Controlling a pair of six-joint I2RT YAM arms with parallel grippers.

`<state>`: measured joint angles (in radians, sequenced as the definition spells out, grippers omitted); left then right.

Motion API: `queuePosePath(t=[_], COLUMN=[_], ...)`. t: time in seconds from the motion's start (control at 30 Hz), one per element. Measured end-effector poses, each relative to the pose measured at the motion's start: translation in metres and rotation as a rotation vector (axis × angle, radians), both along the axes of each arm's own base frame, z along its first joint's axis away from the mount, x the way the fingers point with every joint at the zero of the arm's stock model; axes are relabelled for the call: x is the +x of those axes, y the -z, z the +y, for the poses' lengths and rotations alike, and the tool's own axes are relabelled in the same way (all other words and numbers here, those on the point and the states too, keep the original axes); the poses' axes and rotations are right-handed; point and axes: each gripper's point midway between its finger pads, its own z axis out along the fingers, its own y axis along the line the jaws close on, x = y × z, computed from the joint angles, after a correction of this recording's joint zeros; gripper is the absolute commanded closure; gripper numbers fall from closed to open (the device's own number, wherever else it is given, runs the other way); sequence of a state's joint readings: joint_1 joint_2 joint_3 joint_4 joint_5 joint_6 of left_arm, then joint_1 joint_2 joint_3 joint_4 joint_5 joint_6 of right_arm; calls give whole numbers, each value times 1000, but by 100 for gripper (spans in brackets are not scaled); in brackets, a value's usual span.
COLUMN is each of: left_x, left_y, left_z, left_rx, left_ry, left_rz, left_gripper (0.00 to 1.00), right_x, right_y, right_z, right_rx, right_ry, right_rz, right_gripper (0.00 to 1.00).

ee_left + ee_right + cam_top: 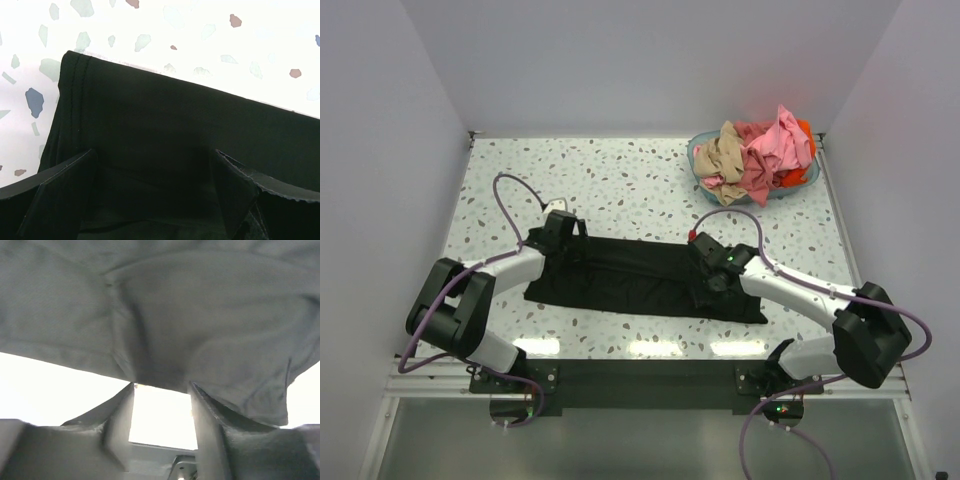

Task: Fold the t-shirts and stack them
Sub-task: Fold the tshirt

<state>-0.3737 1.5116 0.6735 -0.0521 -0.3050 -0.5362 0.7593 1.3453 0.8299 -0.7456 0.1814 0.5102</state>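
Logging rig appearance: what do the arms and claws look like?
The left arm and right arm have white shells, bulky black joints and looping purple cables. The left claw and right claw have dark, wedge-shaped fingers. A green light glows on the right wrist.

Black t-shirt [640,280] of soft matt cloth with a stitched hem, pink t-shirt [775,140], tan t-shirt [723,152] and orange-red t-shirt [804,130] of crumpled matt cloth, teal basket [694,155] of smooth plastic, table [620,180] with a glossy speckled terrazzo-look top, left arm [510,268] and right arm [790,290] in smooth white and matt black plastic shells
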Motion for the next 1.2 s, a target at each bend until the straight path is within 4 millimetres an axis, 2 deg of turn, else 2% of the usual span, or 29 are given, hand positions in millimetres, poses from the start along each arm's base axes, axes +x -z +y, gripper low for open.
queuePosePath(t=[0.07, 0.13, 0.33, 0.53, 0.67, 0.77, 0.9, 1.0, 1.2], left_x=[-1, -4, -19, -10, -8, -6, -5, -10, -11], left_y=[0, 0, -5, -19, -21, -17, -11, -1, -1], left_z=[1, 4, 16, 11, 3, -6, -13, -13, -11], left_rx=[6, 18, 59, 47, 24, -5, -31, -33, -50], left_ry=[-3, -11, -29, -25, -2, 23, 43, 47, 20], left_rz=[6, 15, 55, 28, 19, 22, 25, 44, 26], left_gripper=[0, 0, 0, 0, 0, 0, 0, 0, 0], right_x=[0, 2, 23, 52, 62, 67, 68, 76, 107], right_y=[0, -2, -7, -5, 2, 16, 36, 37, 38], right_z=[-8, -14, -30, -43, -35, -29, -31, -29, -24], right_rx=[-35, -64, -61, 20, 74, 86, 74, 83, 75], right_ry=[17, 37, 147, 283, 298, 301, 321, 329, 338], right_rz=[-5, -16, -50, -92, -91, -69, -31, -40, -42], right_gripper=[33, 32, 30, 31, 31, 31, 31, 31, 31])
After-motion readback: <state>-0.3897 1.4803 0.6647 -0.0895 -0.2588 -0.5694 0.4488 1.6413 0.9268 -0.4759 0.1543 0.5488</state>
